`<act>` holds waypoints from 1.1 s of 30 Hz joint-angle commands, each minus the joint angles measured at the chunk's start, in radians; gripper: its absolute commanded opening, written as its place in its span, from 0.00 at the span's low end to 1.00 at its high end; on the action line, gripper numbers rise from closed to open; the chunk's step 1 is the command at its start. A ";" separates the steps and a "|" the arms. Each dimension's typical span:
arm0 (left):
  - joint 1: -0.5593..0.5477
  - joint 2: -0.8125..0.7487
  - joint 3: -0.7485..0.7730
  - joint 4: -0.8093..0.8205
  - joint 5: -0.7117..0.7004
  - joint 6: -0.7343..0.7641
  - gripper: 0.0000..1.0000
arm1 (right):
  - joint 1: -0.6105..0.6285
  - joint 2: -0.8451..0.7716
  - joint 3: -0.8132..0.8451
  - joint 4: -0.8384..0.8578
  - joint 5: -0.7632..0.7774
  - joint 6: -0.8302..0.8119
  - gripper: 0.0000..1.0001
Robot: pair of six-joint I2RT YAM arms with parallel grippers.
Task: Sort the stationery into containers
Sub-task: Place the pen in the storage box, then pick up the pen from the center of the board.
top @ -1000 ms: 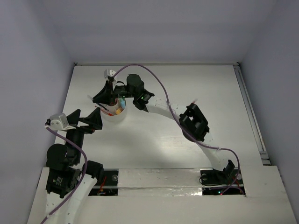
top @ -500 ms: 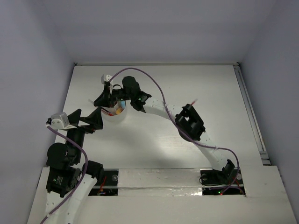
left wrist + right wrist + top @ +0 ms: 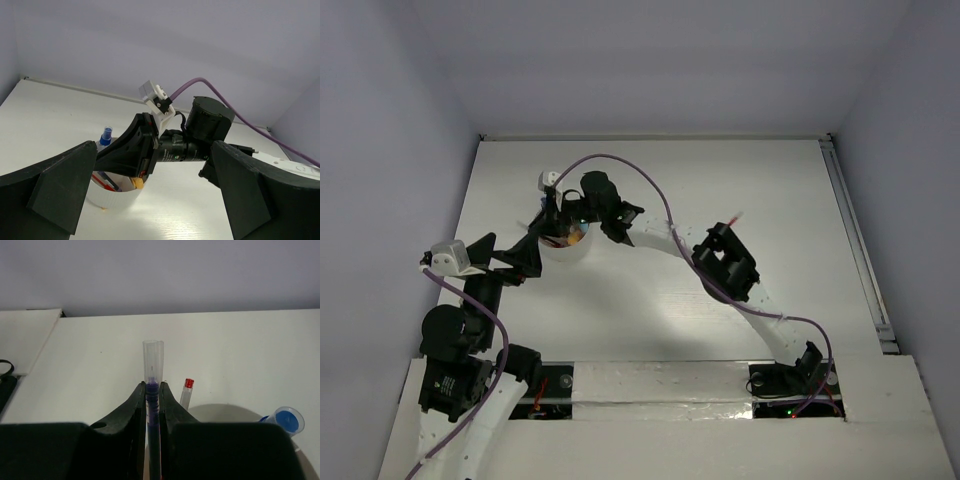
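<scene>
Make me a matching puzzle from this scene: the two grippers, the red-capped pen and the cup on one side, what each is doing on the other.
Things:
1. left gripper
2. right gripper
3. red-capped pen
4. white cup

States:
A. stands up out of the cup
B. open, holding nothing
C. sits on the table with several items inside
D. shut on a clear-capped pen

Pairs: 1-B, 2-D, 3-A, 4-C
</scene>
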 commanded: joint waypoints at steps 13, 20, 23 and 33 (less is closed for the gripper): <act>0.005 0.008 -0.007 0.065 0.014 0.003 0.99 | 0.010 -0.179 -0.142 0.159 0.088 0.002 0.69; 0.005 0.000 -0.008 0.067 0.020 0.003 0.99 | 0.010 -0.423 -0.397 0.273 0.267 0.038 0.71; 0.005 -0.007 -0.007 0.066 0.026 0.004 0.99 | -0.027 -0.536 -0.499 0.212 0.474 0.068 0.52; -0.038 -0.088 -0.008 0.053 0.007 0.006 0.99 | -0.462 -0.743 -0.802 -0.333 0.848 0.469 0.19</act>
